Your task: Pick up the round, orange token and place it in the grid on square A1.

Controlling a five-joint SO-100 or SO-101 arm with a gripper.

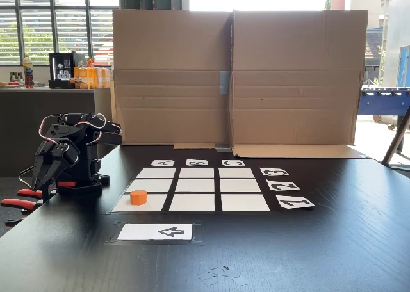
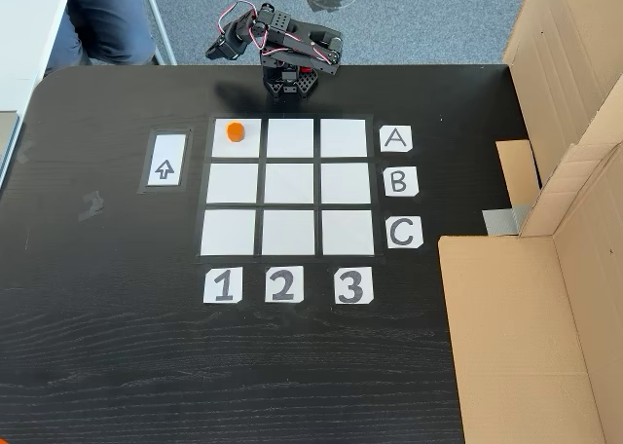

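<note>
Token (image 2: 235,130) sits flat in square A1 (image 2: 237,147), toward its upper left part in a fixed view; roughly round, no long axis. Grid (image 2: 288,183) otherwise bare. Arm folded beside the grid edge; gripper (image 1: 40,175) empty, fully shut.

Daylight poured through the windows (image 1: 57,23) behind, blowing them out white; the black table (image 1: 333,241) carried a soft sheen. Both fixed views were sharp, evenly lit, with faint shadows.
</note>
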